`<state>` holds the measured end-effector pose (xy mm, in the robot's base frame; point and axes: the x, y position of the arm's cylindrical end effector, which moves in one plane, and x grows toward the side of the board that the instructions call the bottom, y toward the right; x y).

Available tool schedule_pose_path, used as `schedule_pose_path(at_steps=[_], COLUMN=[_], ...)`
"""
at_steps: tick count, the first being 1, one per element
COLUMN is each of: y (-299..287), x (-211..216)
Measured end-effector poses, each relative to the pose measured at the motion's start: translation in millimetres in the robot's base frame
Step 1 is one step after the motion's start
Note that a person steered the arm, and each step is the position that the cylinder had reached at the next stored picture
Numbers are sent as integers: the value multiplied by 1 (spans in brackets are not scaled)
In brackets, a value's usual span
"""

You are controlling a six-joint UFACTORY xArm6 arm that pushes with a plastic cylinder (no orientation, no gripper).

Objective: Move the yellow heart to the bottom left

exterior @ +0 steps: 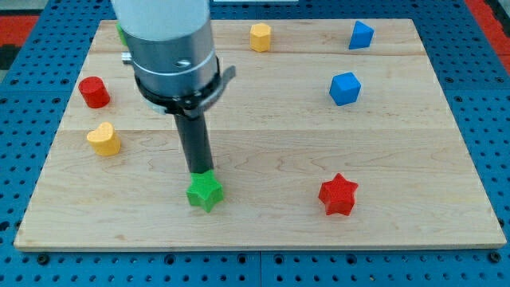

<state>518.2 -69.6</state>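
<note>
The yellow heart (103,139) lies on the wooden board (263,215) near the view's left edge, at mid height. My tip (200,171) is to the heart's right and a little lower, well apart from it. The tip stands right at the top edge of a green star (205,192), touching or nearly touching it. The arm's grey body hides the board's upper left part.
A red cylinder (94,92) sits just above the heart. A yellow hexagon (260,37) and a blue block (361,35) are near the top edge. A blue cube (345,88) is at right, a red star (339,194) at lower right. A green block (121,33) peeks out behind the arm.
</note>
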Motion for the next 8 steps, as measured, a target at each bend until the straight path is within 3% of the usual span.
schedule_pose_path(at_steps=[1, 2, 4, 5, 6, 8], y=[-15, -68, -126, -137, -170, -185], x=[-40, -88, -52, -81, -78, -41])
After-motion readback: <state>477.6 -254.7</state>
